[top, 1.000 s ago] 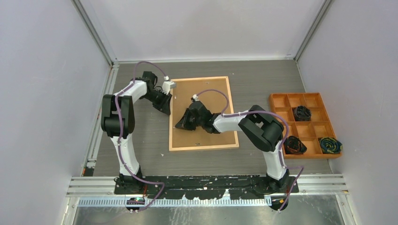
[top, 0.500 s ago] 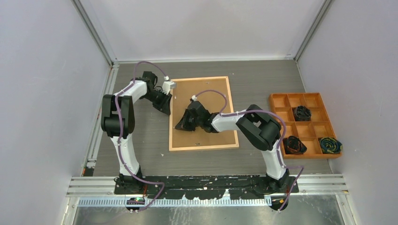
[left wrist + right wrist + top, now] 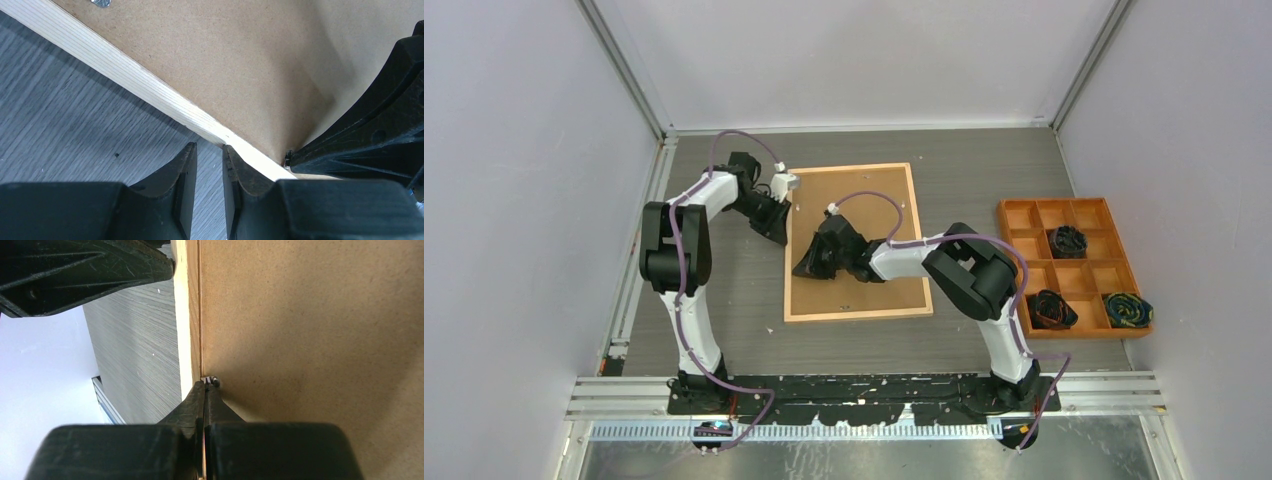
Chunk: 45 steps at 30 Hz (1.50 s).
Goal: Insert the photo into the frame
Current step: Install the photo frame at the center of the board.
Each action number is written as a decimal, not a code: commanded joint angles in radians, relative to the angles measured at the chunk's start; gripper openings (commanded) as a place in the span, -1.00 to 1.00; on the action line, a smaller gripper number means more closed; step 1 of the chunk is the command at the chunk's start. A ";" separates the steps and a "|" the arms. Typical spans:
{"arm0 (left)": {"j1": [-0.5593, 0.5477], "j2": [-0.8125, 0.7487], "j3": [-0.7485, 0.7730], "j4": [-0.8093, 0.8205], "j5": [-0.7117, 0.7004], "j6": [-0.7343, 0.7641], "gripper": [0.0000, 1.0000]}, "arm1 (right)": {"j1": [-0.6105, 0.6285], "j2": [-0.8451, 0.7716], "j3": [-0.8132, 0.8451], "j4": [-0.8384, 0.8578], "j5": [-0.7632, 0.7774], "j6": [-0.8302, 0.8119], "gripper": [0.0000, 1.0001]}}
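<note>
Finds the photo [image 3: 864,215] face down, brown board back upward, seated inside the frame [image 3: 856,167], flat on the grey table [image 3: 984,165] between the two arms. Places the left gripper [image 3: 776,230] at the frame's left rail, about midway along it, fingers drawn close with only a thin slit between them and nothing in it. From the left wrist, shows one fingertip [image 3: 235,170] touching the pale wood of the rail. Sets the right gripper [image 3: 804,268] low over the board near the same rail, fingers pressed tight together. From the right wrist, shows the tips [image 3: 205,390] at the seam between board and wood, against a small metal tab [image 3: 214,381]. Leaves an orange compartment tray [image 3: 1024,212] well off to the right, with dark bundles [image 3: 1068,240] in some cells.
</note>
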 commanded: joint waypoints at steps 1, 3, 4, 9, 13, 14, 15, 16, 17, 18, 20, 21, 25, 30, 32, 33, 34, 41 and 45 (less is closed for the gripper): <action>-0.005 -0.021 -0.019 0.028 -0.048 0.039 -0.48 | 0.006 0.010 0.034 -0.006 0.051 -0.005 -0.99; -0.006 -0.020 -0.019 0.029 -0.047 0.039 -0.48 | 0.007 0.014 0.037 -0.008 0.061 -0.011 -0.99; -0.005 -0.021 -0.018 0.029 -0.046 0.039 -0.48 | 0.006 0.015 0.036 -0.004 0.062 -0.013 -0.99; -0.005 -0.021 -0.011 0.028 -0.038 0.037 -0.48 | 0.001 0.013 0.025 0.063 0.013 -0.016 -0.99; 0.014 0.001 0.038 0.007 -0.025 0.033 -0.49 | -0.040 -0.070 -0.008 0.101 -0.069 -0.013 -0.93; 0.022 0.005 0.055 -0.002 -0.011 0.023 -0.49 | -0.055 -0.097 -0.012 0.094 -0.083 -0.020 -0.85; 0.030 0.012 0.074 -0.010 0.008 0.013 -0.48 | -0.069 -0.124 -0.011 0.086 -0.094 -0.030 -0.74; 0.039 0.019 0.093 -0.016 0.027 0.000 -0.48 | -0.084 -0.145 -0.007 0.066 -0.100 -0.045 -0.60; 0.046 0.024 0.111 -0.019 0.046 -0.017 -0.45 | -0.101 -0.162 0.012 0.035 -0.101 -0.074 -0.43; 0.053 0.033 0.132 -0.021 0.057 -0.034 -0.43 | -0.119 -0.171 0.032 -0.003 -0.101 -0.100 -0.33; 0.057 0.058 0.174 -0.023 0.059 -0.068 -0.42 | -0.165 -0.162 0.078 -0.061 -0.112 -0.138 -0.19; 0.060 0.079 0.196 -0.021 0.060 -0.098 -0.41 | -0.191 -0.149 0.105 -0.077 -0.129 -0.149 -0.13; 0.067 0.147 0.281 -0.031 0.091 -0.181 -0.40 | -0.276 -0.021 0.277 -0.212 -0.147 -0.229 -0.05; 0.071 0.219 0.369 -0.075 0.126 -0.205 -0.40 | -0.334 0.153 0.509 -0.345 -0.183 -0.281 -0.34; 0.072 0.230 0.377 -0.075 0.137 -0.203 -0.41 | -0.348 0.196 0.562 -0.354 -0.194 -0.282 -0.36; 0.072 0.236 0.381 -0.075 0.139 -0.201 -0.43 | -0.350 0.215 0.583 -0.355 -0.196 -0.281 -0.36; 0.072 0.243 0.388 -0.076 0.138 -0.199 -0.44 | -0.352 0.228 0.602 -0.356 -0.201 -0.280 -0.36; 0.071 0.289 0.415 -0.090 0.149 -0.190 -0.62 | -0.349 0.304 0.681 -0.341 -0.244 -0.244 -0.36; 0.060 0.308 0.430 -0.095 0.152 -0.190 -0.65 | -0.342 0.333 0.704 -0.344 -0.262 -0.230 -0.36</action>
